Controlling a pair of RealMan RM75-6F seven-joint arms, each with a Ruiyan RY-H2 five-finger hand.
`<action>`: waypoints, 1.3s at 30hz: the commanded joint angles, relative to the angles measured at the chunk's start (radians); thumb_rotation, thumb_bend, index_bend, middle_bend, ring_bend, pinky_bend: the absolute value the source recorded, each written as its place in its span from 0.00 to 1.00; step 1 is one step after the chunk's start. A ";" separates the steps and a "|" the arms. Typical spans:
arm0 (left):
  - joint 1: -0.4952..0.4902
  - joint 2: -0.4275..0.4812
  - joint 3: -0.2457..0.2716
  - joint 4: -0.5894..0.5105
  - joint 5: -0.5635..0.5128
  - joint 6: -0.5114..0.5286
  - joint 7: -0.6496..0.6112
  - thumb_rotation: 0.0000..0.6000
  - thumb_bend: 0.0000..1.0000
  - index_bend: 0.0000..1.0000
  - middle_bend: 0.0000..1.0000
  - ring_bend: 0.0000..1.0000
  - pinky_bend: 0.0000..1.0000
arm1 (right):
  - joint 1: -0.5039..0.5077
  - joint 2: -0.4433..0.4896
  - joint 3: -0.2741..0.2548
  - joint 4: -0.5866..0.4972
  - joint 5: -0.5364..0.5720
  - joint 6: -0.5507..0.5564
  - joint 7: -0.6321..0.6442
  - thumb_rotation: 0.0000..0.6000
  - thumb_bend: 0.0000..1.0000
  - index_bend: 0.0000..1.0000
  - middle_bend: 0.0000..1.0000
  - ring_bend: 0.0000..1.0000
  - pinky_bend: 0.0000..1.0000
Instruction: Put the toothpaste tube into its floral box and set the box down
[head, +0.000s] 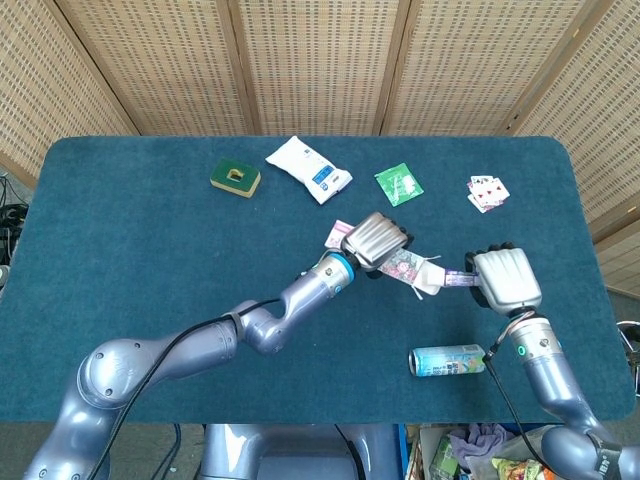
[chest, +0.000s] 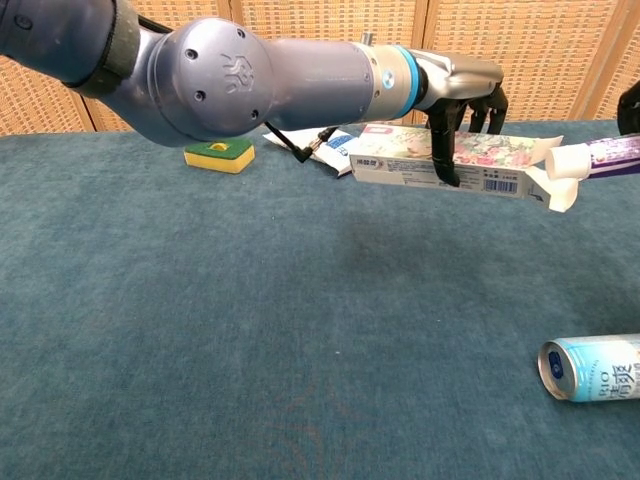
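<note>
Far left on the blue table (head: 120, 250): green-and-yellow sponge (head: 235, 178), flat on the cloth, w/ a white packet (head: 308, 168) just to its right, towards the back edge. Left arm reaches across the middle; left hand (head: 376, 240) is clamped over the top of the floral box (chest: 440, 160), fingers (chest: 441, 150) wrapped down its near side, box held off the table and roughly level, long axis running left-right. Box's open end faces right, white flaps (chest: 556, 188) splayed out. Behind that, a green sachet (head: 399, 184) lies on the cloth. Toothpaste tube (chest: 600, 155) sits right at the box mouth: white cap end touching or just inside the flaps, can't tell which, most of the tube outside. Right hand (head: 506, 279) grips the tube's far end, fingers curled round it, tube approx horizontal. Near front edge, below right hand, a light-blue can (head: 448, 360) lies on its side. Back right: a few playing cards (head: 487, 192), well apart from the rest.
</note>
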 joint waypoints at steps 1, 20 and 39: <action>-0.010 -0.004 0.000 -0.003 -0.020 0.004 0.008 1.00 0.26 0.45 0.42 0.41 0.43 | 0.020 -0.009 -0.003 -0.019 0.057 0.021 -0.062 1.00 0.50 0.60 0.59 0.43 0.37; -0.042 -0.045 -0.021 0.004 -0.129 0.039 -0.004 1.00 0.27 0.45 0.43 0.41 0.43 | 0.080 -0.043 -0.016 -0.095 0.184 0.106 -0.217 1.00 0.54 0.60 0.59 0.44 0.43; -0.025 -0.118 -0.098 -0.005 -0.148 0.077 -0.161 1.00 0.30 0.48 0.45 0.42 0.44 | 0.120 -0.067 -0.053 -0.174 0.220 0.267 -0.422 1.00 0.55 0.60 0.60 0.44 0.44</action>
